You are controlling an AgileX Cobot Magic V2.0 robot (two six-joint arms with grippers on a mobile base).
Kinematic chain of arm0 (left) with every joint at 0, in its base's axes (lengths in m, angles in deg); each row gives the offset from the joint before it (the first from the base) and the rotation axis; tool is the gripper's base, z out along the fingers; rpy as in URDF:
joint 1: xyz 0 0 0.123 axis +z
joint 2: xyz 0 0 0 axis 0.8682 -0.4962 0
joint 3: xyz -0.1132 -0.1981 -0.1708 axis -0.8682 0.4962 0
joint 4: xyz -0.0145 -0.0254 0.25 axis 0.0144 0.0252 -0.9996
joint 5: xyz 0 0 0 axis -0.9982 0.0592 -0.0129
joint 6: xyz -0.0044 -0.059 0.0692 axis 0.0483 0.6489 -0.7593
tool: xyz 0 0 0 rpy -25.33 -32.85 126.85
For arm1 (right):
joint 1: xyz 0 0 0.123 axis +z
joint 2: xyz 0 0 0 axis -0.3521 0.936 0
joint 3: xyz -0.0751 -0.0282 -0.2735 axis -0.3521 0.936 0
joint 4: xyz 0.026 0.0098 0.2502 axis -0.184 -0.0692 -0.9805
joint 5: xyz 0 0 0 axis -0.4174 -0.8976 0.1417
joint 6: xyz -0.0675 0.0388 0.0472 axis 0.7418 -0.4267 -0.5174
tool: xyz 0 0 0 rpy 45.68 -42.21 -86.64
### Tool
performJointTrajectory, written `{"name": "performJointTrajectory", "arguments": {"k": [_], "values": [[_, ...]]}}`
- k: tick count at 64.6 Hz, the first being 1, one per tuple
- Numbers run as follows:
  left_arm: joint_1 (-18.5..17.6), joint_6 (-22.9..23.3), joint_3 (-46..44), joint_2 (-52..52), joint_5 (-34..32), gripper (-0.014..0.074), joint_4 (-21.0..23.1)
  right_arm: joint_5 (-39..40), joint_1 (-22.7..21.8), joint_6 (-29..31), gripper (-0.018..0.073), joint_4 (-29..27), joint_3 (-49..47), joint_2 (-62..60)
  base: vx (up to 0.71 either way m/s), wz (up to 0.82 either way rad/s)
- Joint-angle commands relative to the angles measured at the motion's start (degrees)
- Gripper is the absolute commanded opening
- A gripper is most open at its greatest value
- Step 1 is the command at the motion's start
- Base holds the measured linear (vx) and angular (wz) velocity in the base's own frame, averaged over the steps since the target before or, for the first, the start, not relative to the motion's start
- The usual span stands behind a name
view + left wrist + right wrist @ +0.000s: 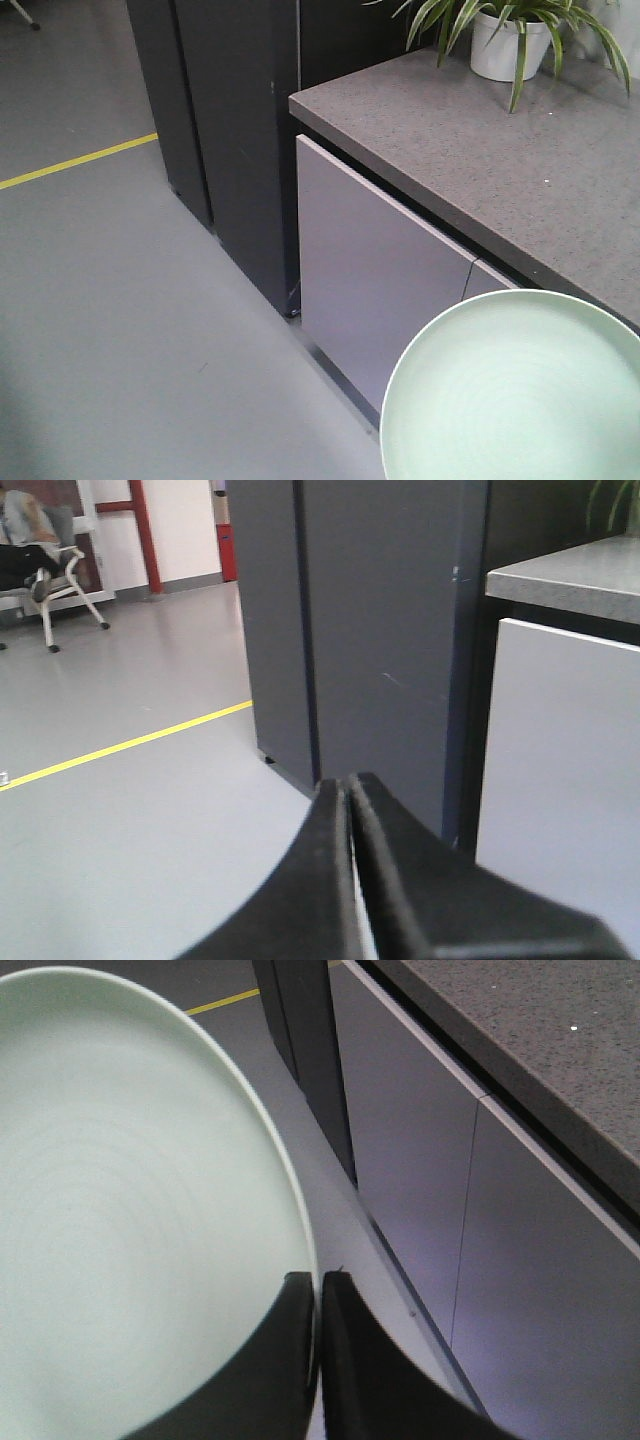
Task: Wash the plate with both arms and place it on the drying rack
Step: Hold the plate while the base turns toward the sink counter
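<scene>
plate (510,395) held in air beside the cabinet (370,290), above the floor (120,330) | right gripper (318,1280) pinching its rim | left gripper (347,783) fingers pressed together, apparently empty | plate likely stiff, breakable, slick when wet: grip rim firmly

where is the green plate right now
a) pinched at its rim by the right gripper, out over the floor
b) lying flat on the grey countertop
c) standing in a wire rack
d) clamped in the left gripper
a: in the right wrist view the right gripper is closed on the rim of the plate, with floor beyond it, and the left gripper has no plate.
</scene>
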Motion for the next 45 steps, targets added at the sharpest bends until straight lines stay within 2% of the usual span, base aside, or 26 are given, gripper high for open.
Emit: {"name": "performJointTrajectory", "arguments": {"k": [1,45], "values": [[0.09,0.4,-1.69,0.88,-4.48,-0.0006,0.1,4.51,-0.2,-0.04,-0.0001,-0.78,-1.37,0.55,0.06,-0.25],[0.09,0.4,-1.69,0.88,-4.48,-0.0006,0.1,4.51,-0.2,-0.04,-0.0001,-0.78,-1.37,0.55,0.06,-0.25]]}}
